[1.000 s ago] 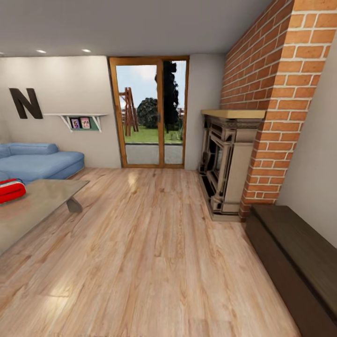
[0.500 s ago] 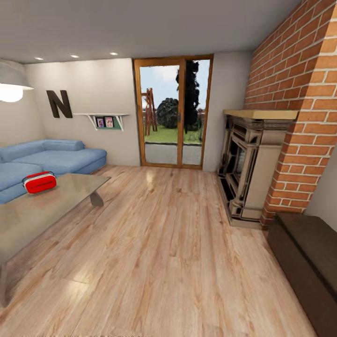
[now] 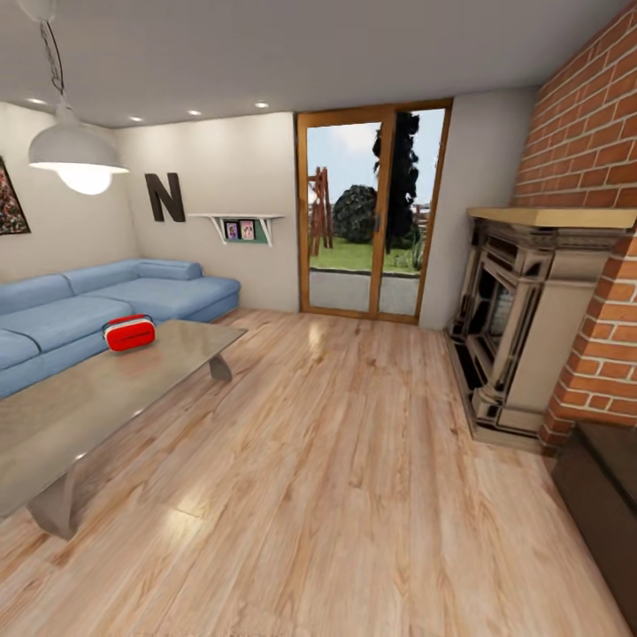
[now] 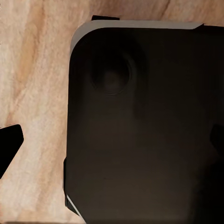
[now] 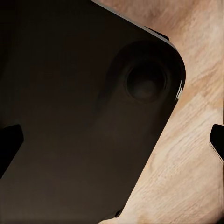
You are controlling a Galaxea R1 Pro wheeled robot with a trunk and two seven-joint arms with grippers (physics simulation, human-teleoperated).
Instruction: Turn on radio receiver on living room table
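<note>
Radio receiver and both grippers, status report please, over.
Both grippers' jaws apart, nothing held, hanging over the robot's dark base and wood floor. Radio receiver on the table near its far end, untouched. Open wood floor between, nothing in the way.

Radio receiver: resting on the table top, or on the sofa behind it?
Touching the table. The head view shows the radio receiver sitting on the grey table near its far end, base on the glossy top; the blue sofa lies behind it.

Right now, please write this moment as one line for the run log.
phase: on the way | radio: on table, far end, untouched | sofa: behind table | hands: open, over base and floor
</note>
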